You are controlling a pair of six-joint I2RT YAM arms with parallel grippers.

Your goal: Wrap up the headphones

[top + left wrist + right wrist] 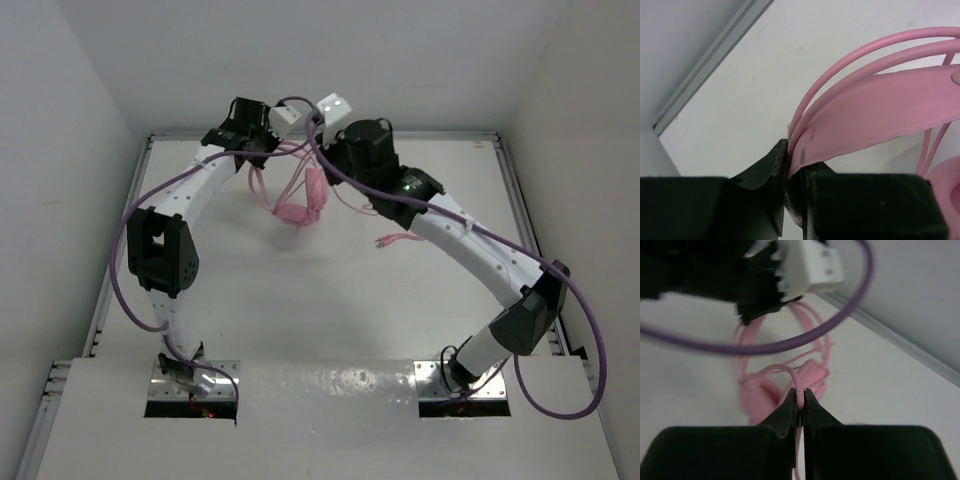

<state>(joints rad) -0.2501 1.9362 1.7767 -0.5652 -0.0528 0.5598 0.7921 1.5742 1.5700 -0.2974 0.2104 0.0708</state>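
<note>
The pink headphones hang at the back middle of the table, earcups low and just above or on the surface. My left gripper is shut on the thin headband, with its own twin rods arching over it and one earcup at the right edge. My right gripper is close beside it, shut on the thin pink cable, which loops toward the blurred earcups below. The loose cable end with its plugs lies on the table under the right arm.
The white table is walled on three sides, with a metal rail along the back and sides. The left arm's purple cable and white wrist camera cross right in front of the right gripper.
</note>
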